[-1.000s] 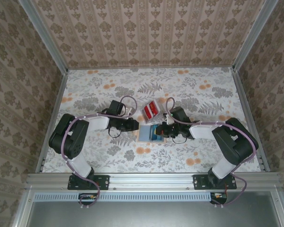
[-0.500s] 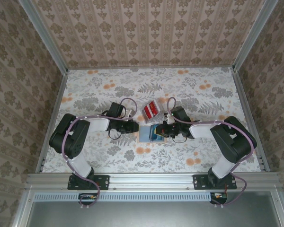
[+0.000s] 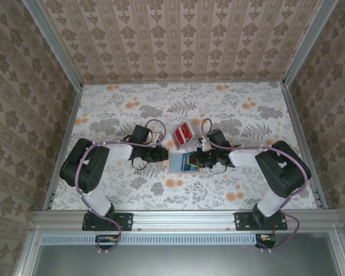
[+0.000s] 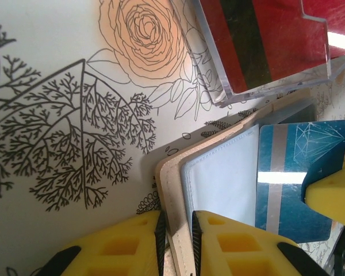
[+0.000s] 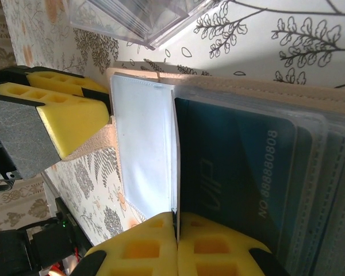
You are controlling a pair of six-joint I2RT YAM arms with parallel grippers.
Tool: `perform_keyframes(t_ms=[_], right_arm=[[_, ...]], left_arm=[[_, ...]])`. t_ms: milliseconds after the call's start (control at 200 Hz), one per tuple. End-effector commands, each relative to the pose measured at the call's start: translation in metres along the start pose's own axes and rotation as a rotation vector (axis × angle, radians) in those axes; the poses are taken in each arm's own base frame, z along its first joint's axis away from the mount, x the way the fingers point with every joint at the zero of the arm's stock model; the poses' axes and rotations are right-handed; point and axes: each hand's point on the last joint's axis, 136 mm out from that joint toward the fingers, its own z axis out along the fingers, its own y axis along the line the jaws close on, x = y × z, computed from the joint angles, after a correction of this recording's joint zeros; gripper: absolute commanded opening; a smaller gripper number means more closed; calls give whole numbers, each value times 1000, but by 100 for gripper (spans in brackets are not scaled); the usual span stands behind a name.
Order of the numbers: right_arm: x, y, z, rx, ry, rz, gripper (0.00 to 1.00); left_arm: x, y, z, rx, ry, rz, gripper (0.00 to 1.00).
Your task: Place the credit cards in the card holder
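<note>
While the left gripper is nearly closed, its yellow pads pinching the tan cover edge of the card holder at the holder's left side, the holder lies open and flat on the flowered table between the two arms. Its left half is a bare, pale bluish-grey pocket framed by a tan border. Over its right half lies a blue card, glossy teal with a silver stripe in the left wrist view and a row of raised digits in the right wrist view. Stripe and digits both run across the line from one gripper to the other, so the card's long axis appears to point front to back, parallel to the holder's left edge. At the holder's right side the right gripper is nearly closed on the near short edge of that card, close to its corner, which makes the right arm the one placed to push it. Clear sleeve edges overlap the card's far side, though whether it already sits under one of them is hard to tell. The likely move is a straight push along the card's width against the pinned cover. Just beyond the holder's far edge, the red credit cards lie untouched in a clear tray.
</note>
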Motion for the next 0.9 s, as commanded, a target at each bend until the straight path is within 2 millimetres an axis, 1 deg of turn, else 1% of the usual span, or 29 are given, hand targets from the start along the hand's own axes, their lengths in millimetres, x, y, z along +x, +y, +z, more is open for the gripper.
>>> perform_keyframes(t_ms=[0,390,515,615,895], right_arm=[[6,-9,3,57,33,8,8],[7,-14,15,115,70,2,10],[6,-14,14,125,66,6,10],[6,-19,11,159,57,6,10],[2,-16,11,151,36,21,9]], left_arm=[[21,7,12,-12,58,-28,22],[32,9,15,-14,78,-33,22],[34,9,15,-16,76,-33,21],[36,10,15,-20,76,-33,20],[40,4,21,-9,88,-28,18]])
